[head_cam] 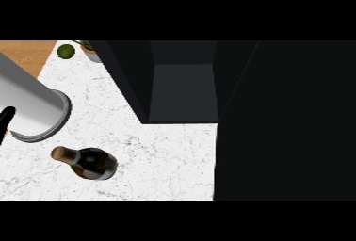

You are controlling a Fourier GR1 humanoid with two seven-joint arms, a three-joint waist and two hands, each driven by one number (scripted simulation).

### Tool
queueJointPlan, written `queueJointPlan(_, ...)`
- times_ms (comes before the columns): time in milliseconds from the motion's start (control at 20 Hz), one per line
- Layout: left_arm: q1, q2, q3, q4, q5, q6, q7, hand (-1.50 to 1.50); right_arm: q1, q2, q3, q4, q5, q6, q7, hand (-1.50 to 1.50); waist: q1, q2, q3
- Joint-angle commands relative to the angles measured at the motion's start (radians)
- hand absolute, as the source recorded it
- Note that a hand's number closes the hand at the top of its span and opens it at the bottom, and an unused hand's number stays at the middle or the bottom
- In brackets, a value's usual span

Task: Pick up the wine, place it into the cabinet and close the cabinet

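White marble worktop [167,155] is spreading across the left half of the frame. The wine bottle [90,164] is sitting on it at lower left, its corked neck pointing toward the left edge, touching nothing else. The dark cabinet [184,89] is standing open at upper centre, well apart from the bottle. A grey cylinder [28,101] is standing at the left edge above the bottle. Only a black sliver of the left robot hand [7,117] is showing there, so I cannot tell whether it is open or closed.

You get a single view — from the head, steeply down and close on the worktop [167,155], cabinet [184,89] at upper centre.
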Motion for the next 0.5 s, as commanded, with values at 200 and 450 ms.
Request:
queueJointPlan(200,0.099,-0.017,0.081,0.098,0.12,-0.119,-0.198,-1.5,0.051,-0.001,-0.019,-0.216,-0.101,-0.017,0.087,-1.5,-0.002,0.005,-0.001)
queueJointPlan(450,0.202,-0.035,0.139,0.195,0.203,-0.216,-0.341,-1.5,0.115,-0.016,-0.063,-0.201,-0.151,0.045,0.03,-1.5,-0.005,0.004,-0.001)
